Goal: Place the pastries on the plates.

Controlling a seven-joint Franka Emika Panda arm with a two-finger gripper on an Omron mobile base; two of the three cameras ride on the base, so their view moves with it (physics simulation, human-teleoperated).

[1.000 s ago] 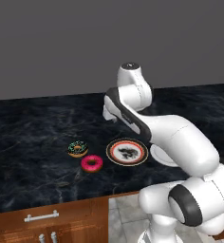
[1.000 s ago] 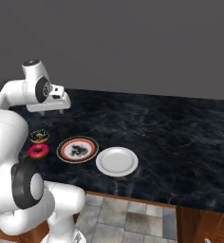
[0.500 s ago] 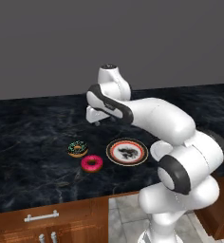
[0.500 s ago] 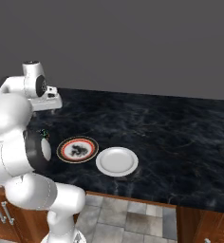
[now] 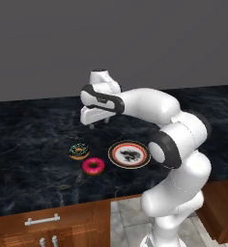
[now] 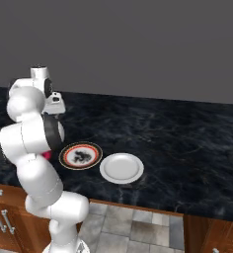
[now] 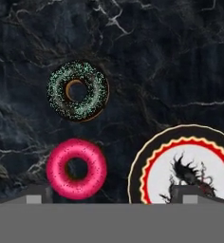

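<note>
The chocolate sprinkled donut point(image 5: 79, 151) and the pink donut point(image 5: 93, 166) lie side by side on the black marble counter, left of the patterned plate point(image 5: 129, 154). A plain white plate point(image 6: 121, 167) sits to the right of the patterned plate point(image 6: 80, 155). My gripper point(image 5: 97, 123) hangs open above the counter, behind the donuts and pointing down. In the hand view the chocolate donut point(image 7: 78, 91), the pink donut point(image 7: 76, 168) and the patterned plate point(image 7: 190, 166) lie below the gripper point(image 7: 116, 195), with nothing between the fingertips point(image 7: 38, 193).
The dark marble counter point(image 5: 29, 135) stretches left and right, with a grey wall behind. Wooden cabinet fronts with a drawer handle point(image 5: 42, 220) run below the counter's front edge.
The arm has swung left. The gripper has moved from above the patterned plate's far side to behind the donuts, a little lower. Donuts and plates have not moved.
</note>
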